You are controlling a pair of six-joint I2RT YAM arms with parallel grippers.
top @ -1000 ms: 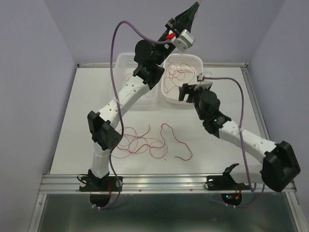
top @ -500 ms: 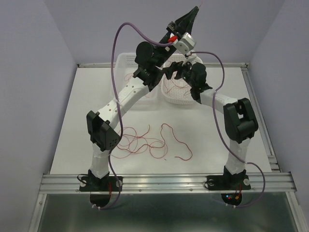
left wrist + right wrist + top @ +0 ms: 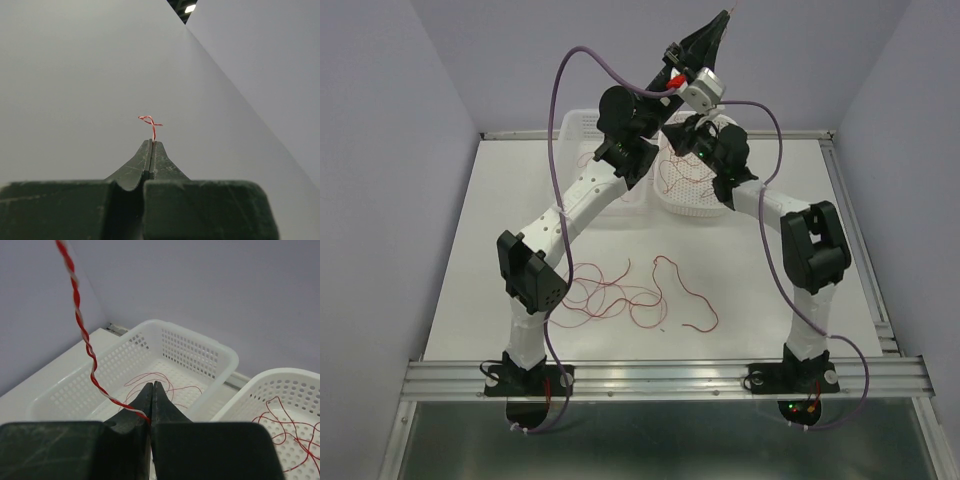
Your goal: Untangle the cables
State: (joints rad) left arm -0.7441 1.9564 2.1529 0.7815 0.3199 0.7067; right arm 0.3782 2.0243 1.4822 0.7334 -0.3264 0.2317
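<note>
A red-and-white twisted cable (image 3: 82, 325) runs from the upper left down into my right gripper (image 3: 152, 386), which is shut on it just behind the fingertips. My left gripper (image 3: 151, 142) is raised high against the back wall and is shut on that cable's curled end (image 3: 150, 121). From above, the left gripper (image 3: 720, 20) is up at the top, and the right gripper (image 3: 678, 128) hangs below it over the baskets. A loose tangle of thin red cables (image 3: 620, 295) lies on the table between the arm bases.
Two white perforated baskets stand at the back: a rectangular one (image 3: 200, 342) and a rounder one (image 3: 280, 377), each with thin red cables in it. Purple arm cables (image 3: 560, 120) loop beside both arms. The walls close in on three sides.
The right arm swung from over the right basket to the middle above the baskets. Its jaws, open a moment ago, have shut on the twisted cable. The left arm stayed still.
</note>
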